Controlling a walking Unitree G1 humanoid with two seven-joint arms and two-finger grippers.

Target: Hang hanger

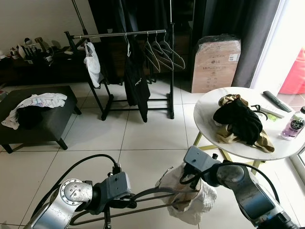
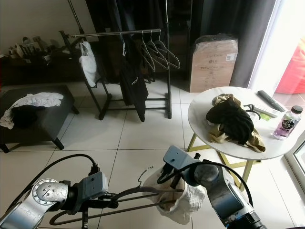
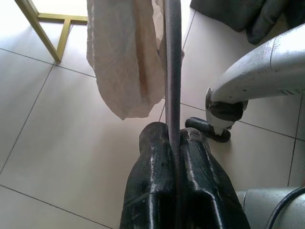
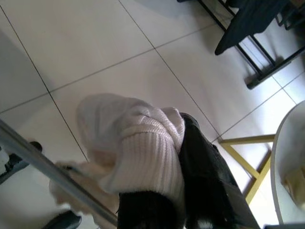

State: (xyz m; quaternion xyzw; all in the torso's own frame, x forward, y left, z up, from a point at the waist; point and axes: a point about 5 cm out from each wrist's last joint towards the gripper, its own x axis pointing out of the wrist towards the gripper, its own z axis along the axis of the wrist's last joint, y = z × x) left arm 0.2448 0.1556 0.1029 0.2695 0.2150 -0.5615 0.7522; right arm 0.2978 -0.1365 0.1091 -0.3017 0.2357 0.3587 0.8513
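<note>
A grey hanger (image 1: 143, 193) is held low over the tiled floor in front of me, with a cream knit garment (image 1: 191, 204) draped on its right end. My left gripper (image 3: 174, 139) is shut on the hanger's bar (image 3: 172, 71), and the garment (image 3: 125, 62) hangs farther along it, by my right gripper. My right gripper (image 4: 171, 162) is shut on a fold of the knit garment (image 4: 138, 143); its wrist (image 1: 202, 164) sits above the cloth. The clothes rack (image 1: 125, 34) stands a few tiles ahead, carrying a white garment (image 1: 93, 64), a black garment (image 1: 136, 76) and several empty hangers (image 1: 163, 51).
A round white table (image 1: 206, 104) on gold legs stands to the right, holding a pile of clothes (image 1: 240, 121), a bottle (image 1: 294, 125) and a remote (image 1: 278, 101). A black bench (image 1: 50, 125) with white clothes (image 1: 38, 101) is on the left. A cardboard box (image 1: 215, 64) is behind the table.
</note>
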